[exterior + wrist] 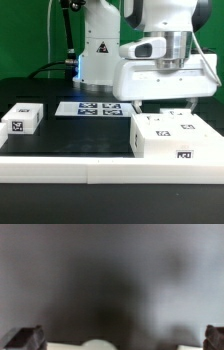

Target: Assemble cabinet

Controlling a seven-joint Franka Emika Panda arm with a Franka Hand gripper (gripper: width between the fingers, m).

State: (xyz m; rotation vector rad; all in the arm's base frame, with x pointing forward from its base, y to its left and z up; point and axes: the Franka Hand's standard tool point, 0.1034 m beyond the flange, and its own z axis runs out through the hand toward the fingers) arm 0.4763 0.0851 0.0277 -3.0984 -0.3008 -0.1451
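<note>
The cabinet body (175, 136), a white boxy part with marker tags on its top and front, lies on the black mat at the exterior view's right. My gripper (168, 107) hangs just behind it, its fingers down at the body's back edge. In the wrist view the gripper (120, 337) is open wide, with one dark fingertip (25, 338) at each edge of the picture. A blurred white piece of the body (95, 344) shows between them. A small white panel (22, 119) with a tag lies at the exterior view's far left.
The marker board (90, 107) lies flat at the back of the mat. The robot's white base (98, 50) stands behind it. A white rim (100, 168) borders the mat at the front.
</note>
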